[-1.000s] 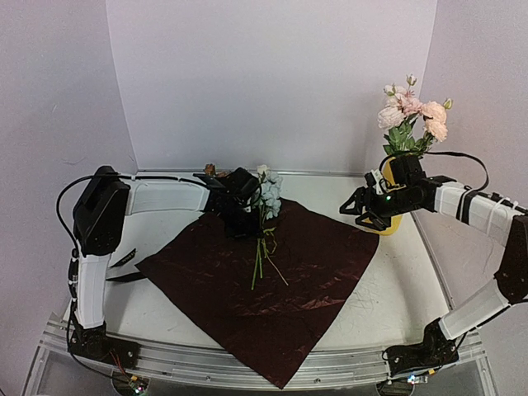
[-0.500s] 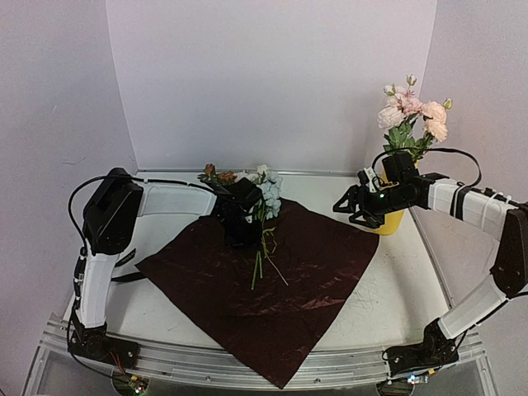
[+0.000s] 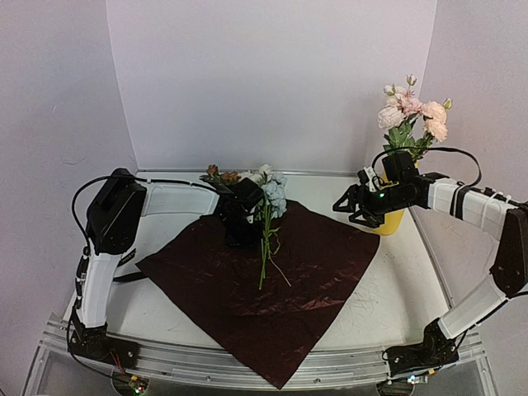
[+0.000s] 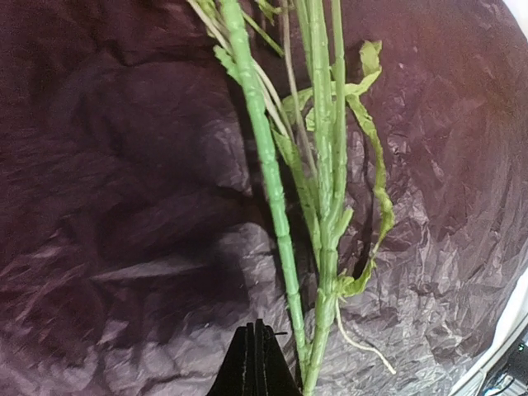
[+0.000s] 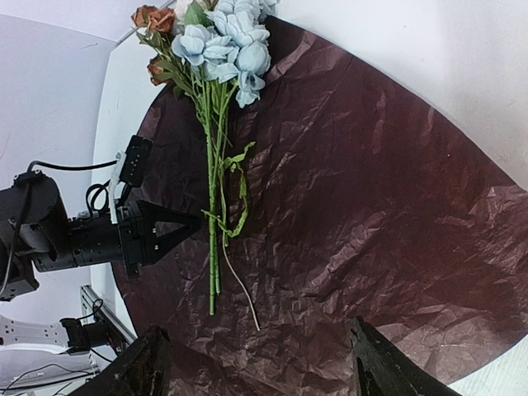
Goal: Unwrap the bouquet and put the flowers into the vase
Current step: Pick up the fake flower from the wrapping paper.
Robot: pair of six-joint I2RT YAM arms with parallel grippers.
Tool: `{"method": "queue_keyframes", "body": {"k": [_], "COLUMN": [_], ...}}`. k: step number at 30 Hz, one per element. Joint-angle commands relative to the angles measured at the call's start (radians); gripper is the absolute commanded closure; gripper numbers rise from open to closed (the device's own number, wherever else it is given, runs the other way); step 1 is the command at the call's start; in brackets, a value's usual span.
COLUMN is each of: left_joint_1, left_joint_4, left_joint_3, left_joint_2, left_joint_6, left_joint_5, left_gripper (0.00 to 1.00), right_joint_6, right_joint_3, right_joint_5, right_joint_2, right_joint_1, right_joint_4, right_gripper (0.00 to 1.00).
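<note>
Dark red wrap (image 3: 247, 289), mustard-yellow vase (image 3: 396, 223), pink flowers (image 3: 410, 111), perhaps pale blue flowers (image 5: 227, 37), green stems (image 5: 216, 190)

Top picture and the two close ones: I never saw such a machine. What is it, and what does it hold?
These are two robot arms bolted to a table. The wide picture comes from a camera above and behind them; each close picture from a camera on one wrist. A dark red wrapping sheet lies open with loose flowers on it. Pink flowers stand in the yellow vase. The left gripper is shut beside the stems; the right gripper is open. Neither seems to hold anything.
</note>
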Motion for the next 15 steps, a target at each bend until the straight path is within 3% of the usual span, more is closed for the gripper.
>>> {"method": "queue_keyframes", "body": {"k": [1, 5, 8, 10, 15], "left_joint_1": [0.001, 0.001, 0.0, -0.006, -0.02], "left_joint_4": [-0.026, -0.026, -0.024, -0.025, -0.024], "left_joint_3": [0.052, 0.065, 0.063, 0.079, 0.148], "left_joint_2": [-0.136, -0.171, -0.158, -0.133, -0.067], "left_joint_6": [0.02, 0.005, -0.013, -0.013, -0.005], "left_joint_5": [-0.049, -0.047, -0.044, -0.041, -0.026], "left_gripper": [1.0, 0.97, 0.78, 0.71, 0.74], "right_joint_6": [-0.003, -0.003, -0.003, -0.003, -0.004], "right_joint_3": [0.028, 0.063, 0.095, 0.114, 0.125], "right_joint_5": [-0.023, -0.038, -0.044, -0.047, -0.042], "right_joint_2": [-0.015, 0.02, 0.047, 0.056, 0.055], "right_joint_1": [0.007, 0.016, 0.026, 0.029, 0.031], "right_joint_4": [-0.011, -0.002, 0.0, 0.0, 0.0], "right_gripper": [0.25, 0.25, 0.25, 0.25, 0.25]}}
